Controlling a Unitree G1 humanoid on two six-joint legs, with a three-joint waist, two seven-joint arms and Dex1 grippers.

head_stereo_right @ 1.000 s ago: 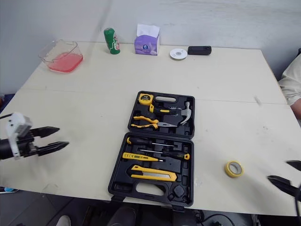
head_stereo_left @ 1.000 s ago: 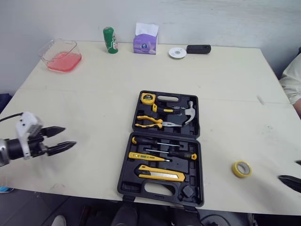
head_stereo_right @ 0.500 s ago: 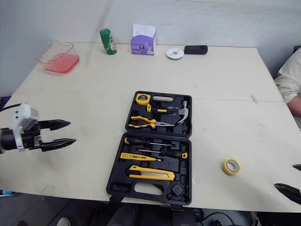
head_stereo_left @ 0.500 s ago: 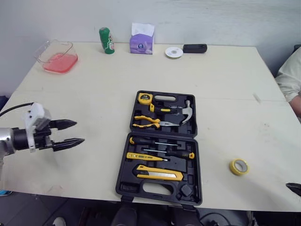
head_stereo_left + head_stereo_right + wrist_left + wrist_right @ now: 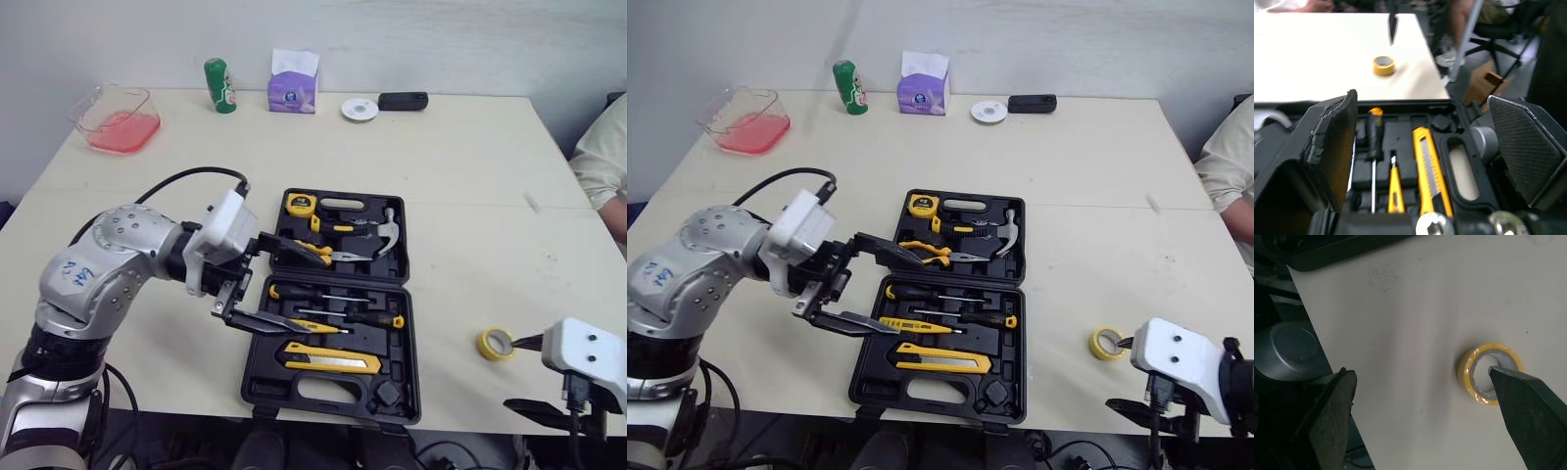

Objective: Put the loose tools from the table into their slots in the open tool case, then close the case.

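The open black tool case [image 5: 333,411] lies at the table's front middle. It holds a tape measure [image 5: 306,204], pliers, a hammer [image 5: 392,230], screwdrivers [image 5: 377,320], a yellow tester and a utility knife [image 5: 333,360]. My left gripper [image 5: 315,294] hangs open over the case's left half, one finger above the pliers, the other above the tester. A yellow tape roll [image 5: 497,344] lies loose on the table right of the case. My right gripper [image 5: 511,374] is open beside it, and one fingertip [image 5: 1513,382] sits over the roll's [image 5: 1490,373] hole.
Along the far edge stand a clear container [image 5: 116,116] with red contents, a green can [image 5: 220,85], a tissue box [image 5: 294,81], a white disc [image 5: 361,109] and a black device [image 5: 403,101]. A person's sleeve [image 5: 598,162] shows at the right edge.
My left gripper swung from the table's left side to over the case. My right gripper moved from the front right corner to the tape roll. The case and the roll stayed put.
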